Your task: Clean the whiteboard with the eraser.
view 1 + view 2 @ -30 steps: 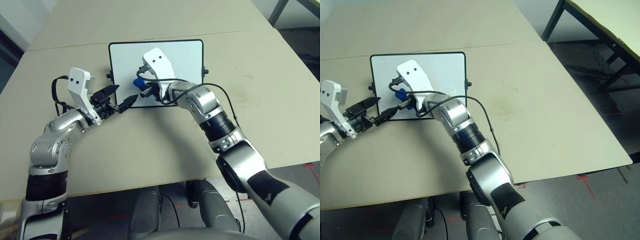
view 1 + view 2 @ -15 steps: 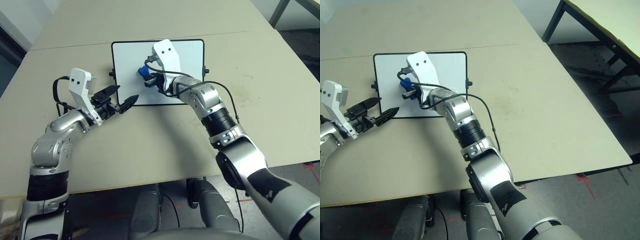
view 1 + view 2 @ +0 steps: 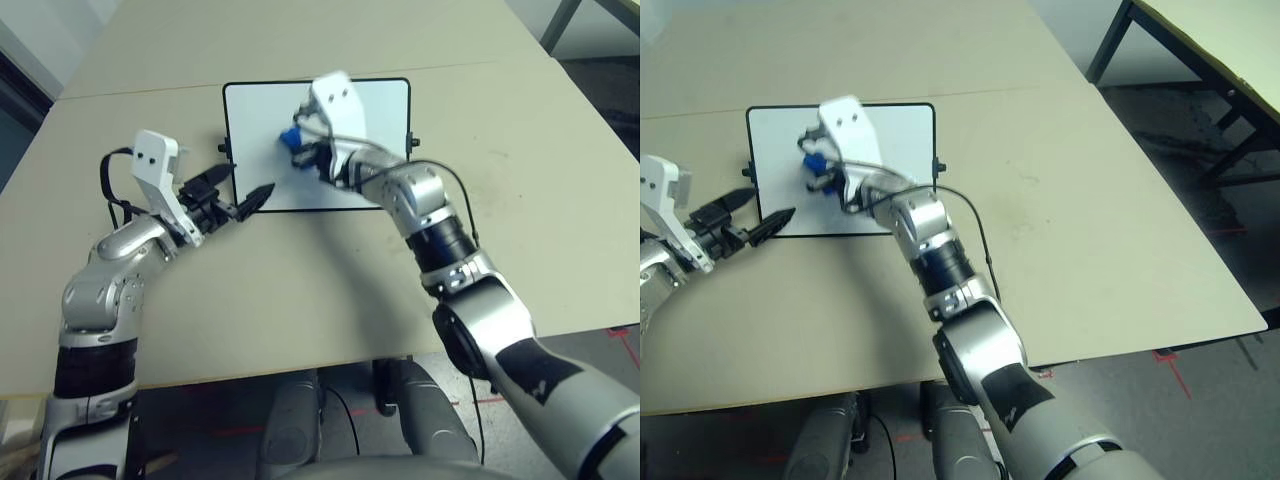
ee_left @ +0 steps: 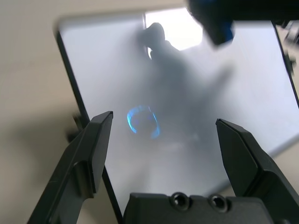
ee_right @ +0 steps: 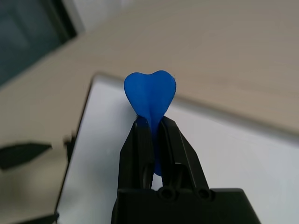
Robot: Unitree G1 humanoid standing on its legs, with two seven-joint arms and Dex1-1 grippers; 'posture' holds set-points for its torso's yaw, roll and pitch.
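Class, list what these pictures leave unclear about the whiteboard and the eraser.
- Eye views: the right gripper and arm cover the middle of the whiteboard; any marks there are hidden.
- Left wrist view: the eraser is cut off by the edge and blurred.
- Right wrist view: fingers hide the eraser's lower part.

The right gripper (image 5: 152, 133) is raised above the whiteboard (image 3: 380, 100), its fingers (image 5: 140, 144) pinched tight on the eraser (image 5: 149, 91) (squeezed into a heart shape). The left gripper (image 4: 163, 140) hovers at the whiteboard's near-left corner, jaws spread wide, apparently just clear of the surface.
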